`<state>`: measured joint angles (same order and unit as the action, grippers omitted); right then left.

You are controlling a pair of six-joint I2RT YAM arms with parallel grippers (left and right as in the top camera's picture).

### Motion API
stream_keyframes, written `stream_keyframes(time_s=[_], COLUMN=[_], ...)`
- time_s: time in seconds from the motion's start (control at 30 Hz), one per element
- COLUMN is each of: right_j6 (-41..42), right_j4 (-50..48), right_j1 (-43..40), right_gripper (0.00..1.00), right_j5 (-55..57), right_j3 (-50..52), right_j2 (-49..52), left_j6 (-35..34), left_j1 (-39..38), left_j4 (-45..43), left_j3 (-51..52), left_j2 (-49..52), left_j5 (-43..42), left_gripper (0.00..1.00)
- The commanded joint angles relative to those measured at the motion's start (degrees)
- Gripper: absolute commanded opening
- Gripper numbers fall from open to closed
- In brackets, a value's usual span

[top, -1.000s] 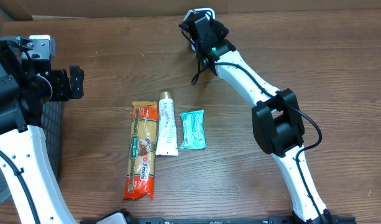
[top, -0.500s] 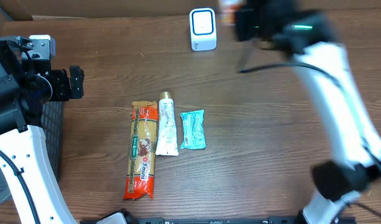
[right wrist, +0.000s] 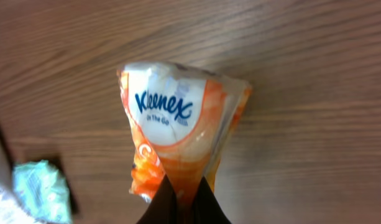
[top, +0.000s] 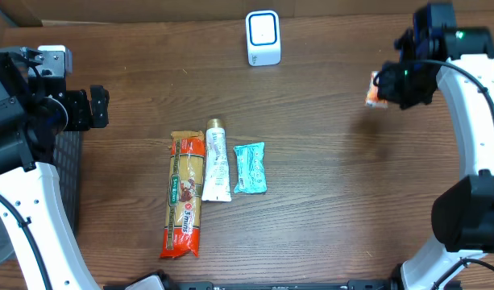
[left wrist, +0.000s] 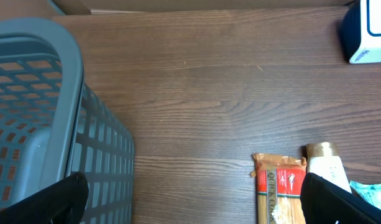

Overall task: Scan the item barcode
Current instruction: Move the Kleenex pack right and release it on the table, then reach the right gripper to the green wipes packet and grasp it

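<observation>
Currently: the right hand point(right wrist: 183, 198) pinches the Kleenex pack point(right wrist: 178, 124) by its crimped end, fingers pressed together on the film. The pack juts out ahead of the fingers with its logo face toward the wrist camera. No barcode shows on this face. It is probably on the far side, but I cannot confirm that.

Position: in the overhead view the pack is over the right part of the desk point(top: 327, 201). A faint shadow below suggests it is lifted clear. The scanner point(top: 263, 37) stands at the far edge near the middle, well apart from the pack.

An end grip leaves both broad faces uncovered, which suits showing either one to the scanner window.

The left hand point(top: 93, 108) is spread wide and holds nothing. It hovers beside the grey basket point(left wrist: 28, 93) at the left edge, seemingly parked out of the way.

Room: bare wood lies between the pack and the scanner. The pasta packet point(top: 184, 194), tube point(top: 216, 161) and teal packet point(top: 250, 167) lie side by side mid-desk, nearer the front than that path. The scanner's place close to the far edge leaves little margin behind it.
</observation>
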<state>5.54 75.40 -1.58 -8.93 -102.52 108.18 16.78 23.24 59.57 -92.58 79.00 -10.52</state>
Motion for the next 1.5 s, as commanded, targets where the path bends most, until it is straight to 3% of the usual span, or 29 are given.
stream_keyframes(time_s=[0.0,0.17,0.23,0.37,0.4,0.5,0.57,0.77,1.0,1.2,1.47], right_j6=[-3.1,-2.5,-1.9,-0.9,-0.9,0.9,0.3,0.2,0.2,-1.3,-18.9], right_j4=[-5.2,-15.5,-18.4,-21.5,-21.6,-19.3,-15.8,-9.2,-11.5,-20.6,-28.6], right_j1=[-2.1,-3.9,-4.1,-4.3,-4.3,-4.4,-3.9,3.8,17.7,24.9,30.4], right_gripper=[0.04,0.05,0.15,0.46,0.49,0.5,0.56,0.63,0.77,0.78,0.76], right_j5=[-6.1,-6.3,-6.1,-6.1,-6.1,-8.1,-12.1,-19.0,-20.5,-20.5,-14.8], right_j3=[8.2,19.6,22.8,26.0,26.0,23.1,18.6,5.0,8.8,15.5,16.4], right_j2=[-0.7,-0.7,-0.7,-0.7,-0.7,-0.8,-0.9,-0.9,-0.4,1.9,8.0], left_j6=[1.0,1.0,1.0,1.0,1.0,1.0,1.0,1.0,1.0,1.0,1.0], left_j1=[0.0,0.0,0.0,0.0,0.0,0.0,0.0,0.0,0.0,0.0,0.0], left_j4=[0.0,0.0,0.0,0.0,0.0,0.0,0.0,0.0,0.0,0.0,0.2], left_j3=[-0.8,-0.8,-0.8,-0.8,-0.8,-0.8,-0.8,-0.8,-0.8,-0.8,-0.8], left_j2=[0.1,0.1,0.1,0.1,0.1,0.1,0.1,0.1,0.1,0.1,0.1], left_j5=[-0.5,-0.5,-0.5,-0.5,-0.5,-0.5,-0.5,-0.5,-0.5,-0.5,-0.5], left_gripper=[1.0,1.0,1.0,0.99,1.0,1.0,1.0,1.0,1.0,1.0,1.0])
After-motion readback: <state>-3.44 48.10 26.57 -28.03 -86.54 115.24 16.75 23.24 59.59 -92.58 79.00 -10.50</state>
